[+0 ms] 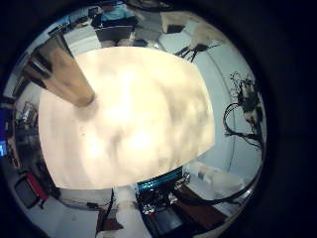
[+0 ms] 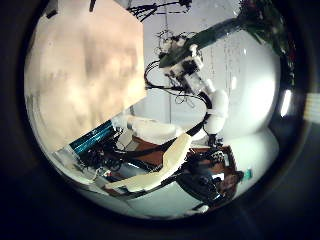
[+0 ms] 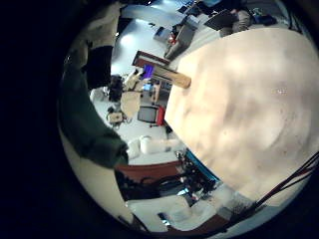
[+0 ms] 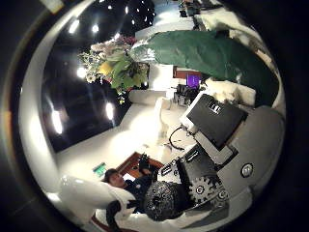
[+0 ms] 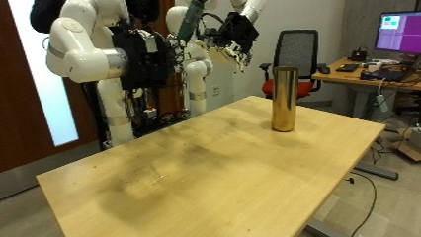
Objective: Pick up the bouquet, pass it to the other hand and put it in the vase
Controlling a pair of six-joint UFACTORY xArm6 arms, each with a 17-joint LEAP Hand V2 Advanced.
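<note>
The wooden surface (image 5: 198,168) lies bare in front, and the gold vase (image 5: 283,99) stands upright near its far edge, mouth open to receive stems from above. Farther back and well above it, the right hand (image 4: 208,135) has its fingers closed round the bouquet (image 4: 208,53), blooms pointing away from the palm, probably so the stems stay free for the handover. I cannot tell how the left hand's fingers are set.
</note>
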